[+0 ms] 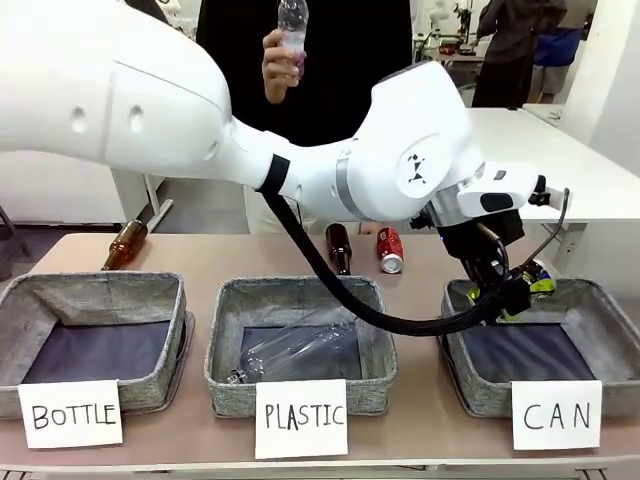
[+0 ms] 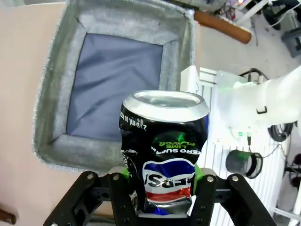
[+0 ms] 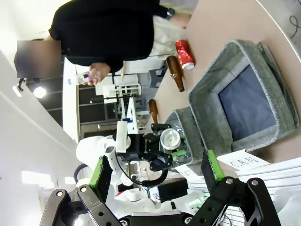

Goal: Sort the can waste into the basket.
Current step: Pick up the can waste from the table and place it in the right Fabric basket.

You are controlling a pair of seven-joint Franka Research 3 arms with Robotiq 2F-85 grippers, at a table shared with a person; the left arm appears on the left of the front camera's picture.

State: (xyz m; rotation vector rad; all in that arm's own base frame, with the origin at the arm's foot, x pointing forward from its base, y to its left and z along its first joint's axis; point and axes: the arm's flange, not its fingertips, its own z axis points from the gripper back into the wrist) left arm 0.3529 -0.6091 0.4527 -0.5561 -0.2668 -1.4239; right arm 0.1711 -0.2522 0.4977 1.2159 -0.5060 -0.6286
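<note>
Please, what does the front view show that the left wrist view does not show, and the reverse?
Front view, not the left wrist view: the BOTTLE basket, the PLASTIC basket with a clear bottle lying in it, the red can on the table, and a person's hand holding up another clear bottle.
Left wrist view, not the front view: the print on the dark can and its silver top, close between the green pads.
Both: the left tool closed on that can at the CAN basket.
</note>
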